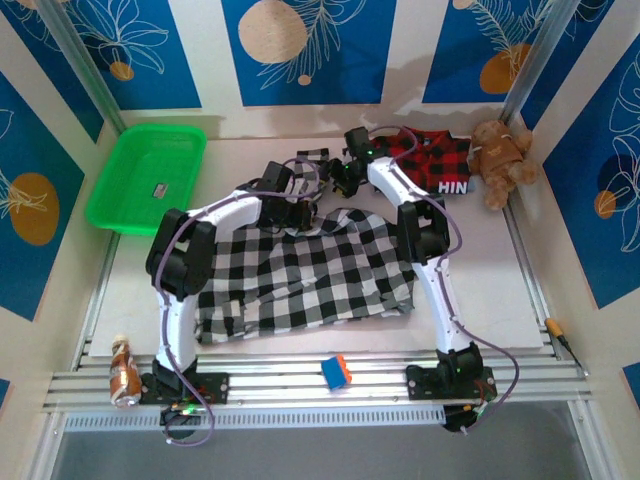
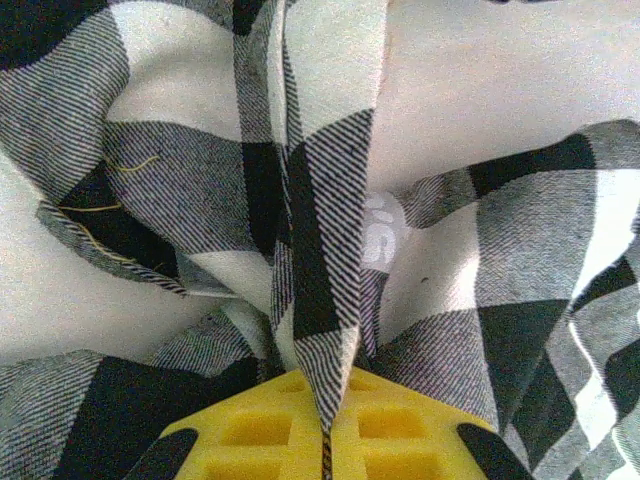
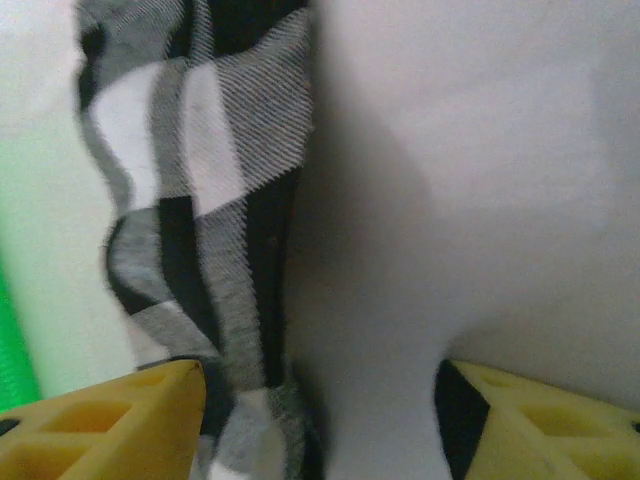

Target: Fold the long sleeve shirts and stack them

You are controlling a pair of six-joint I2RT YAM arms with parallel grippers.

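The black-and-white checked shirt (image 1: 310, 270) lies spread across the middle of the table. My left gripper (image 1: 288, 212) is at its far edge, and its yellow fingers (image 2: 250, 435) are shut on a raised fold of the checked cloth (image 2: 325, 300). My right gripper (image 1: 338, 176) hovers just beyond that edge with its jaws wide apart. A strip of checked cloth (image 3: 200, 200) runs between them, close to the left finger (image 3: 110, 420), and bare table shows beside the right finger (image 3: 545, 425). The red-and-black plaid shirt (image 1: 430, 158), with its black band of white letters, lies at the back right.
A green plastic basket (image 1: 150, 175) stands at the back left and a brown teddy bear (image 1: 502, 160) sits at the back right corner. On the front rail are a small blue and orange block (image 1: 336, 371) and a bottle (image 1: 123, 372).
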